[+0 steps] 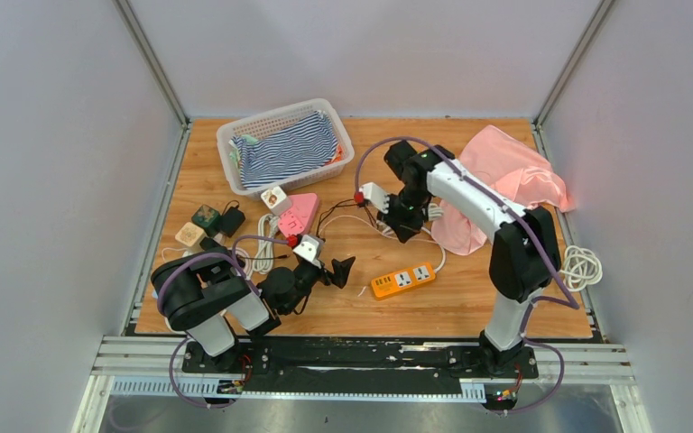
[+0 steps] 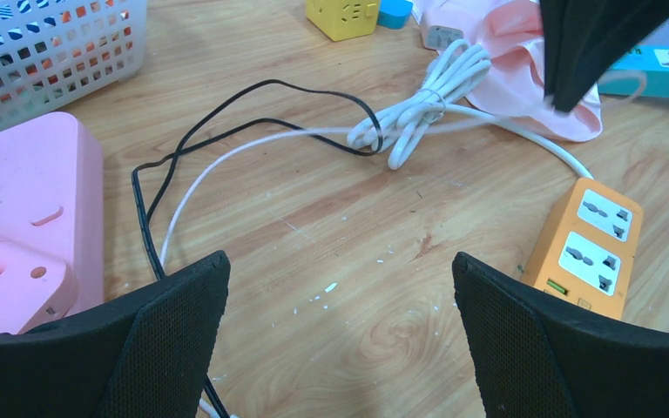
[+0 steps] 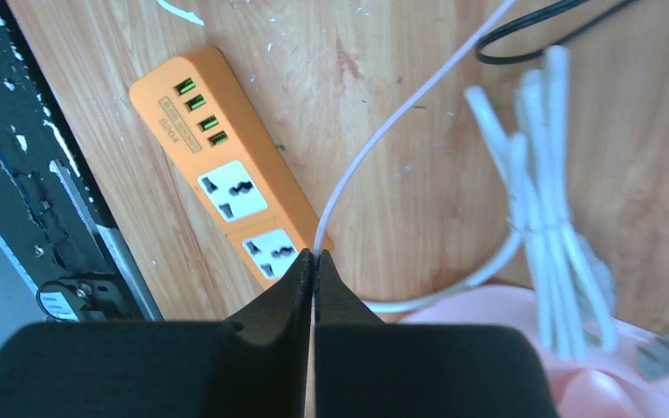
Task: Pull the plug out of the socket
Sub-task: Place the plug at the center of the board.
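My right gripper [image 3: 314,254] is shut on a thin white cable [image 3: 375,144] and holds it lifted above the table, just past the end of an orange power strip [image 3: 226,187]. The strip's two outlets and its USB ports show nothing plugged in. In the top view the right gripper [image 1: 406,225] hangs over the table's middle, beside a pink cloth. The cable runs left toward a pink socket block [image 2: 17,218]. The plug at the cable's end is hidden. My left gripper [image 2: 340,259] is open over bare wood, empty, left of the orange power strip [image 2: 588,244].
A bundled white cord [image 2: 427,104] and a black cable [image 2: 226,113] lie between the arms. A white basket [image 1: 235,135] with striped cloth stands at the back left. A pink cloth [image 1: 505,180] lies at the right. Small adapters [image 1: 206,216] sit at the left edge.
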Tool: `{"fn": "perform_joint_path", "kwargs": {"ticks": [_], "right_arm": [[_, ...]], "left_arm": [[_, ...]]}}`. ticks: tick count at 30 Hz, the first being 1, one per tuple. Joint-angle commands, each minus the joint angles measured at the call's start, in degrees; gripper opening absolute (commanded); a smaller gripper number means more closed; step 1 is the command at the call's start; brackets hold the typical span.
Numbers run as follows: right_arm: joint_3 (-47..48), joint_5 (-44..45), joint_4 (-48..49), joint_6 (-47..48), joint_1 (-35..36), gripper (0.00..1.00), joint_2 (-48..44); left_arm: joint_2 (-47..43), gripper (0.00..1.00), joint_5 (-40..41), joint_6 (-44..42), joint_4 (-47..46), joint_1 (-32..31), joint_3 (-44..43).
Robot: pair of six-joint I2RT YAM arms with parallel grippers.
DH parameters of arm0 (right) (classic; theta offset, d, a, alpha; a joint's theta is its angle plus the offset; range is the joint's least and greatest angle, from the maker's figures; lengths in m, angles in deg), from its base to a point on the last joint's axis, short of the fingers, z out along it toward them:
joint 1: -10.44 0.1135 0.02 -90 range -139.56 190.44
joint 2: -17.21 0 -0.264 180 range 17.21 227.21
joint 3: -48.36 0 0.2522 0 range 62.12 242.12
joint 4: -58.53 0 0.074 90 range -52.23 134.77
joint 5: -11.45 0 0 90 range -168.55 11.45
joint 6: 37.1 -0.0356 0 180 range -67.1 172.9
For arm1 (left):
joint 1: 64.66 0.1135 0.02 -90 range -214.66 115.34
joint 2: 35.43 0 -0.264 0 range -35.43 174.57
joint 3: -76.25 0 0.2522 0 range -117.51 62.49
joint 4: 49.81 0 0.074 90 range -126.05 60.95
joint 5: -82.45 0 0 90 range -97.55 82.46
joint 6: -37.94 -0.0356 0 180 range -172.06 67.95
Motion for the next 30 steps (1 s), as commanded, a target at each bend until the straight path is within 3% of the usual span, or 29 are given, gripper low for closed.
{"fn": "perform_joint_path", "kwargs": {"ticks": [1, 9, 14, 17, 20, 23, 30], "right_arm": [[7.5, -4.06, -9.99, 5.24, -4.94, 0.0, -3.17], [33.99, -8.83, -22.28, 7.91, -13.93, 0.0, 1.99], [47.89, -10.49, -17.75, 1.55, -19.13, 0.0, 5.6], [45.23, -13.07, -6.15, -6.76, -22.62, 0.0, 4.51], [36.23, -14.04, 10.5, -17.54, -25.59, 0.0, 1.49], [29.62, -10.18, 23.64, -23.64, -26.55, 0.0, -0.12], [35.41, -1.58, 27.61, -27.62, -26.56, 0.0, 9.44]], "left_arm": [[-0.19, 0.99, 1.5, 0.35, -1.95, 0.42, 0.51], [-0.37, 0.99, 1.54, 0.41, -1.99, 0.38, 0.7], [-0.37, 0.99, 1.67, 0.44, -1.99, 0.38, 0.83], [-0.37, 0.99, 1.64, 0.44, -1.99, 0.42, 0.79], [-0.46, 0.99, 1.59, 0.43, -2.04, 0.45, 0.78], [-0.37, 0.99, 1.5, 0.36, -2.0, 0.44, 0.75], [-0.21, 0.99, 1.33, 0.27, -1.98, 0.47, 0.61]]}}
